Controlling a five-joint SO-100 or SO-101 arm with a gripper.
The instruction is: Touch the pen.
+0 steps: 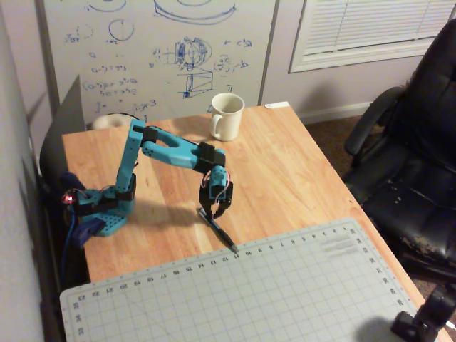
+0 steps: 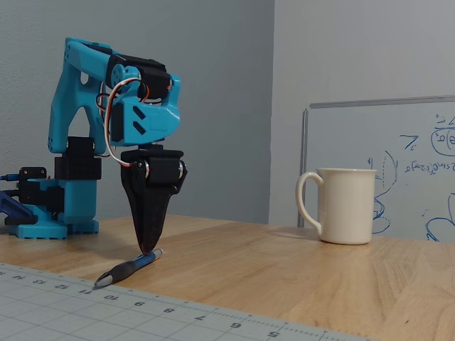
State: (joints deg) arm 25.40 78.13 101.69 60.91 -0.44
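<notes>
A wooden table [image 1: 299, 171] is carrying a grey mat [image 1: 285, 299] near and a mug [image 2: 346, 204] far, before a whiteboard [image 1: 142, 50]. The blue arm [image 1: 171, 148] is bending down, its closed gripper [image 2: 147, 249] touching the pen [image 2: 128, 268] lying at the mat's edge.

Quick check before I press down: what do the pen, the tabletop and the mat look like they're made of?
The pen: likely plastic, dark barrel with slight sheen, and a small silvery tip, perhaps metal. The tabletop: wood or wood laminate, with visible plank seams, orange grain and a smooth satin finish. The mat: probably a vinyl or rubber cutting mat, matte grey-green with a printed grid and ruler numbers.
</notes>
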